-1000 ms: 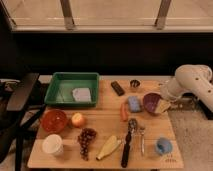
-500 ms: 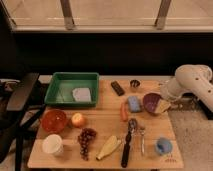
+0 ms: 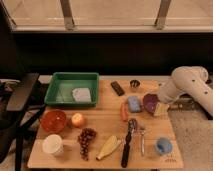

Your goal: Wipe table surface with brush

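The robot's gripper hangs at the 3 o'clock edge of the light-wood table surface, just beside a purple bowl, its fingers spread wide with nothing seen between them. The brush lies untouched toward 6 o'clock on the table, black handle pointing to the front edge and round grey head toward 12 o'clock. It has 1 silver utensil just at its 3 o'clock and a banana at its 9 o'clock.
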`<action>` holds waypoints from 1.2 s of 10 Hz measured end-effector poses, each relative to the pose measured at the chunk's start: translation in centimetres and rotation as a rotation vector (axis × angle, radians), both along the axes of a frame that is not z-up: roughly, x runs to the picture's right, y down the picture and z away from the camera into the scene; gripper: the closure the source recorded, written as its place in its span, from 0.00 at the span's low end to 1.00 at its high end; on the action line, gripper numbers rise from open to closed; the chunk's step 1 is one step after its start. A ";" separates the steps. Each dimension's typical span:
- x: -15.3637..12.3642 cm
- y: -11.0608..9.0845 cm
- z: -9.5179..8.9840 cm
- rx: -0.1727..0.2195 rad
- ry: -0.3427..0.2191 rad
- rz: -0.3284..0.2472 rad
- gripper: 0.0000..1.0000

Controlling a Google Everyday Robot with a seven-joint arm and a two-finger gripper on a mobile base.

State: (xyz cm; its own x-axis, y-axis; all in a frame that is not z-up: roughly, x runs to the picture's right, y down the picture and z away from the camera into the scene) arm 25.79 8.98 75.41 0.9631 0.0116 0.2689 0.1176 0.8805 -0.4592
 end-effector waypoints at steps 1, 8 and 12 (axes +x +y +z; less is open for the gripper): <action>-1.3 1.1 0.0 0.008 -0.070 -0.109 0.26; -7.0 9.8 -1.7 0.056 -0.414 -0.620 0.26; -8.9 13.8 -2.1 0.006 -0.456 -0.725 0.26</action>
